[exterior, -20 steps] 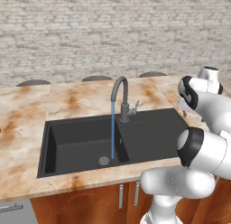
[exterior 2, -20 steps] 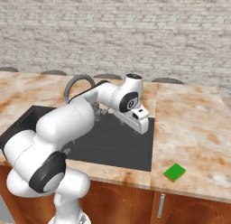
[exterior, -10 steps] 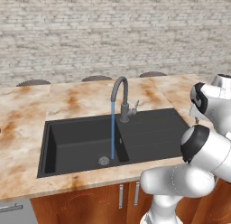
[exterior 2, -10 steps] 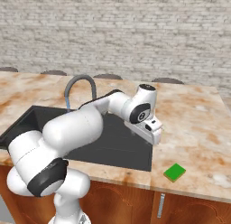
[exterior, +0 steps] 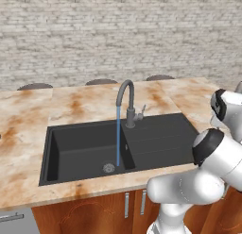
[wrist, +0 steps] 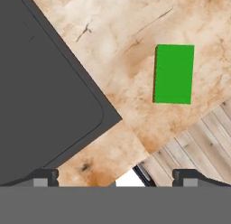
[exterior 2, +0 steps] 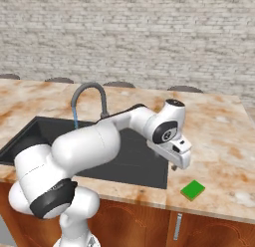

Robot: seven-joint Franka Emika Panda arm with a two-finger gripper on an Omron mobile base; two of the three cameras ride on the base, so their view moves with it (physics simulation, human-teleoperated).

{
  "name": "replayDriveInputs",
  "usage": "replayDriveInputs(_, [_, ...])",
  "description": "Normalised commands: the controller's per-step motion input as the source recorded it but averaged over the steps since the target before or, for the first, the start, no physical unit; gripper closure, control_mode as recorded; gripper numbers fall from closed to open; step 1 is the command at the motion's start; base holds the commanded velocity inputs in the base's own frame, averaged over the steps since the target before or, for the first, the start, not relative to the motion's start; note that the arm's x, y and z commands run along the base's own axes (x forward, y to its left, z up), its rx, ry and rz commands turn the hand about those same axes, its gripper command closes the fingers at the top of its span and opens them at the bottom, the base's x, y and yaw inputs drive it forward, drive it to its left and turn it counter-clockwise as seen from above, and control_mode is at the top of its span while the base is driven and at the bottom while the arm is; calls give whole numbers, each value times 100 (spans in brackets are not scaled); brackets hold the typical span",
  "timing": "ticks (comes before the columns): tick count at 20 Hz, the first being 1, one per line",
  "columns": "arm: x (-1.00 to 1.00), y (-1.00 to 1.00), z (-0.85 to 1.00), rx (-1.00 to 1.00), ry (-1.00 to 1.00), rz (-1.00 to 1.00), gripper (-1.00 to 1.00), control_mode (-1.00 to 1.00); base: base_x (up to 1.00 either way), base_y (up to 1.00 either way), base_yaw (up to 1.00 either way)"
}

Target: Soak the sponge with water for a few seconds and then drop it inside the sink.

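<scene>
My left base camera looks forward and down from behind me; the right one likewise. Both share the sink [exterior: 160, 136] [exterior 2: 134, 164] and counter [exterior: 71, 103] [exterior 2: 219, 136]. My hand camera looks close, straight down at the counter's [wrist: 126, 47] front edge.

Sponge [exterior 2: 192, 190] on counter [exterior 2: 224, 141], right of sink [exterior 2: 134, 164]

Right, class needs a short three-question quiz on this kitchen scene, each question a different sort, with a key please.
1. True or false: the sponge lies inside the sink.
2. Is the gripper open or shut?
3. The water runs from the faucet down to: A) the drainboard B) the basin by the drain C) the counter

Key:
1. False; it lies on the counter near the front edge.
2. Open, holding nothing.
3. B
</scene>
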Motion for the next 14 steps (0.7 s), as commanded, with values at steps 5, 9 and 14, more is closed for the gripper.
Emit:
replayDriveInputs(5, [-6,-59,-13,0,9,0,-100,-100,0,0,0])
replayDriveInputs(9, [0,-59,-19,0,9,0,-100,-100,0,0,0])
replayDriveInputs(14, [0,-44,-17,0,2,0,-100,-100,0,0,0])
